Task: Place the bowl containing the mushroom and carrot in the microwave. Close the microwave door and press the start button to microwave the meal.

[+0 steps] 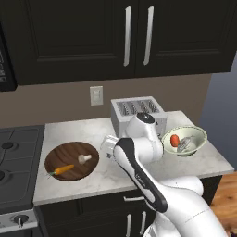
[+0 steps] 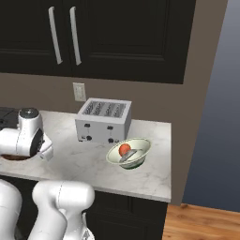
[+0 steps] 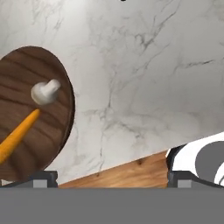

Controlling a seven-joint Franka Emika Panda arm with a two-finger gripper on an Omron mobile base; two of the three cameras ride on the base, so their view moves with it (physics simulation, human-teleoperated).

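Note:
The dark wooden bowl [image 1: 65,155] sits on the left part of the marble counter, next to the stove. Inside it lie the whitish mushroom [image 1: 84,159] and the orange carrot [image 1: 62,170]. In the hand view the bowl [image 3: 48,131] fills the left side, with the mushroom [image 3: 45,92] and carrot [image 3: 17,135] in it. My gripper [image 3: 113,179] hangs over bare counter just right of the bowl, open wide and holding nothing. A black edge of the microwave [image 1: 5,65] with pale buttons shows at the upper left, above the stove. Its door is out of view.
A silver toaster [image 1: 138,113] stands at the back of the counter. A pale bowl [image 1: 184,140] holding a red item sits at the right end. The stove [image 1: 16,157] borders the counter on the left. Dark cabinets hang overhead.

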